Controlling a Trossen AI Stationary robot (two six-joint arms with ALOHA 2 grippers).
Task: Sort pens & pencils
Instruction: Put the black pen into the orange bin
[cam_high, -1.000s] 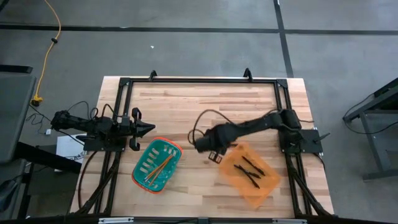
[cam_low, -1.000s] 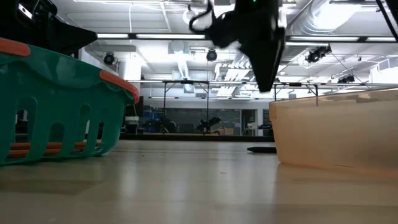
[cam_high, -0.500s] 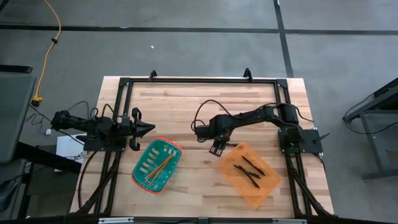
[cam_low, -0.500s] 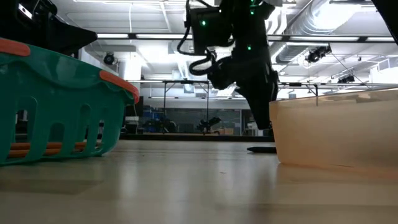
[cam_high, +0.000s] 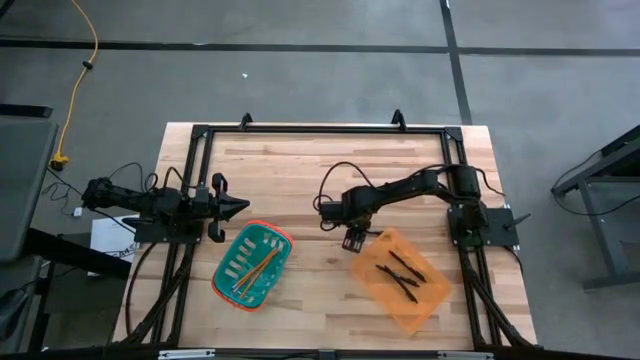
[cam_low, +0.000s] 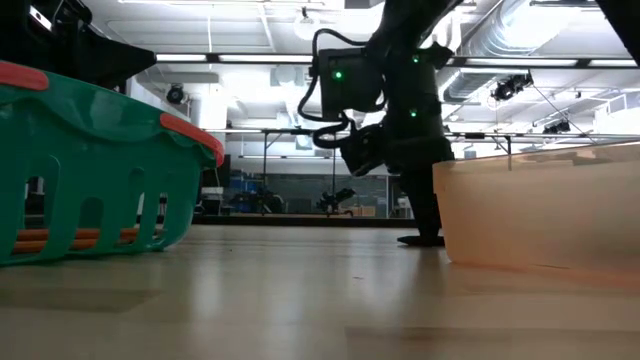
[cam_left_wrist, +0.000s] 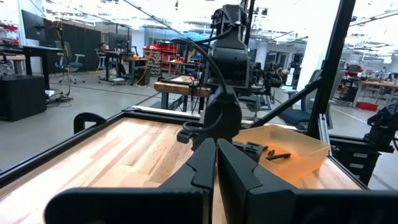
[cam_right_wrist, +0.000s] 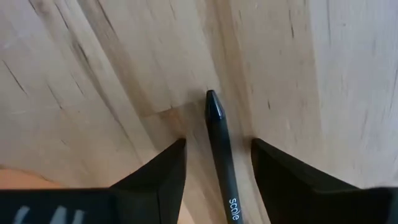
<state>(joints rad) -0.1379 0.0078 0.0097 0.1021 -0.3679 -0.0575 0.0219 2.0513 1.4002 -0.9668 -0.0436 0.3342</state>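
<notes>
Lowered since a second ago, the right pincer (cam_right_wrist: 214, 163) is straddling a pen (cam_right_wrist: 219, 144) on the surface (cam_high: 300, 170), fingers wide, gripping nothing. Left pincer (cam_high: 238, 207) is waiting shut at the left edge

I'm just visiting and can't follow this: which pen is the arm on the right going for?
Find the orange tray on the table's right half. Just off its top-left corner, the right gripper hangs low with fingers open on either side of one black pen. That pen lies alone on bare wood; the other pens are already in the tray.
</notes>
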